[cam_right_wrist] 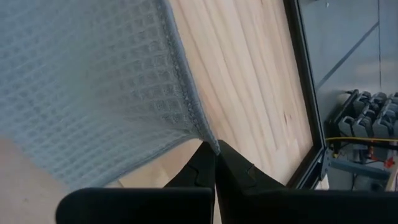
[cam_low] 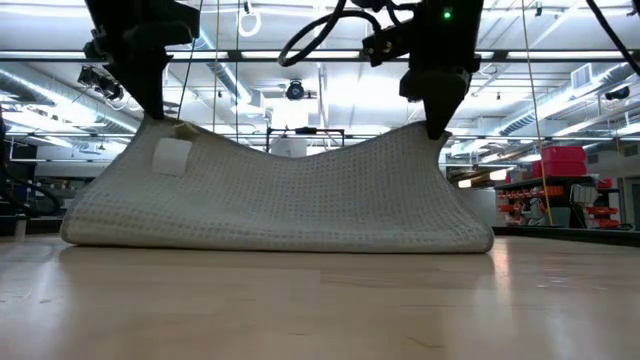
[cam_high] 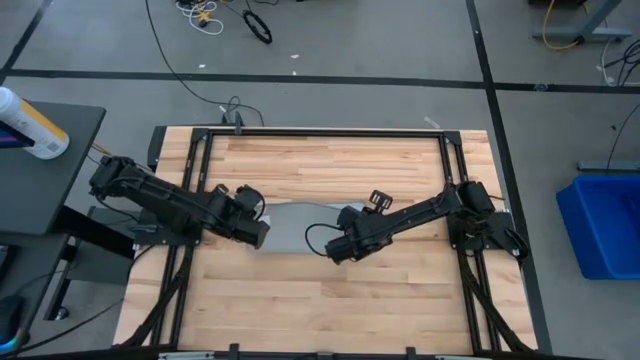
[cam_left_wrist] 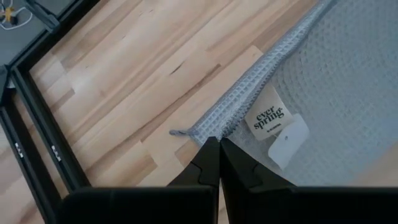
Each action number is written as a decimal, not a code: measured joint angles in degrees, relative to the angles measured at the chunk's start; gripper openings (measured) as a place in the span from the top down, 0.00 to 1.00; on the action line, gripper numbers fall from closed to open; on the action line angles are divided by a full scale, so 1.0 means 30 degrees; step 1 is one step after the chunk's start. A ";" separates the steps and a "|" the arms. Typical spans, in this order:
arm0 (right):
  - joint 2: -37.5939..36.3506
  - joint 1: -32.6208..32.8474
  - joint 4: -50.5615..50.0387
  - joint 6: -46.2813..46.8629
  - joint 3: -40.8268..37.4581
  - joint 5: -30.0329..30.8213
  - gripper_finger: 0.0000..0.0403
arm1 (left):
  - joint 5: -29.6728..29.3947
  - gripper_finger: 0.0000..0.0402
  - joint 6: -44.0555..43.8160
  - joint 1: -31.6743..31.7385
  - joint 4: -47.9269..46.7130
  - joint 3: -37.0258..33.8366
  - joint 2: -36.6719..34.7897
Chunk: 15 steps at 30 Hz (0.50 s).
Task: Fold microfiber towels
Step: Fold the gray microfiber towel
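Observation:
The pale grey-blue towel (cam_high: 298,226) lies mid-table between my two arms, and the low view (cam_low: 280,195) shows it raised at two corners. Its lower fold (cam_low: 270,238) rests on the wood and its top edge sags between the grippers. A white tag (cam_left_wrist: 272,119) hangs near the left corner. My left gripper (cam_left_wrist: 219,144) is shut on the left raised corner. My right gripper (cam_right_wrist: 216,148) is shut on the right raised corner. My left gripper pinches the towel's hemmed corner (cam_left_wrist: 205,130), beside the white tag, between its two fingers from above. That corner is lifted and the cloth slopes down from it to the table. My right gripper pinches the other corner's tip (cam_right_wrist: 210,142) between its two fingers from above. The cloth hangs down and away from it, with its lower part on the table.
Black frame rails (cam_high: 190,190) run along the table's left and right sides. A bright blue bin (cam_high: 605,225) stands off the table to the right. Bare wood (cam_high: 320,300) lies near and far of the towel.

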 joint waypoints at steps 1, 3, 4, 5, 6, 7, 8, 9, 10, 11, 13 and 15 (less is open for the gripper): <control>0.0000 -0.0049 0.0032 0.0000 -0.0007 0.0000 1.00 | 0.0084 0.99 0.0122 0.0143 0.0391 -0.0257 -0.0015; 0.0000 -0.0171 0.0098 -0.0022 -0.0006 0.0000 1.00 | 0.0578 0.99 0.0173 0.0354 0.1259 -0.1103 -0.0286; 0.0000 -0.0238 0.0098 -0.0079 0.0000 0.0000 1.00 | 0.0744 0.99 0.0160 0.0408 0.1618 -0.1518 -0.0541; 0.0000 -0.0304 0.0098 -0.0195 0.0000 0.0000 1.00 | 0.0826 0.99 0.0111 0.0447 0.2085 -0.1897 -0.0818; 0.0000 -0.0368 0.0112 -0.0278 0.0000 0.0000 1.00 | 0.0939 0.99 -0.0036 0.0446 0.2472 -0.2265 -0.1092; 0.0000 -0.0456 0.0112 -0.0334 0.0000 0.0000 1.00 | 0.1021 0.99 -0.0255 0.0446 0.2590 -0.2597 -0.1367; 0.0000 -0.0528 0.0112 -0.0344 0.0000 0.0001 1.00 | 0.1032 0.99 -0.0377 0.0475 0.2437 -0.2782 -0.1625; 0.0000 -0.0596 0.0132 -0.0392 0.0000 0.0000 1.00 | 0.1012 0.99 -0.0447 0.0549 0.2378 -0.2891 -0.1896; 0.0000 -0.0688 0.0208 -0.0558 0.0000 -0.0004 1.00 | 0.0981 0.99 -0.0466 0.0645 0.2373 -0.3023 -0.2218; 0.0000 -0.0776 0.0335 -0.0682 0.0000 -0.0007 1.00 | 0.0911 0.99 -0.0458 0.0789 0.2266 -0.3155 -0.2563; 0.0000 -0.0976 0.0503 -0.0836 0.0000 0.0000 1.00 | 0.0802 0.99 -0.0453 0.1172 0.2099 -0.3427 -0.3094; 0.0000 -0.1192 0.0749 -0.1035 0.0000 0.0004 1.00 | 0.0858 0.99 -0.0230 0.1605 0.2221 -0.3843 -0.3623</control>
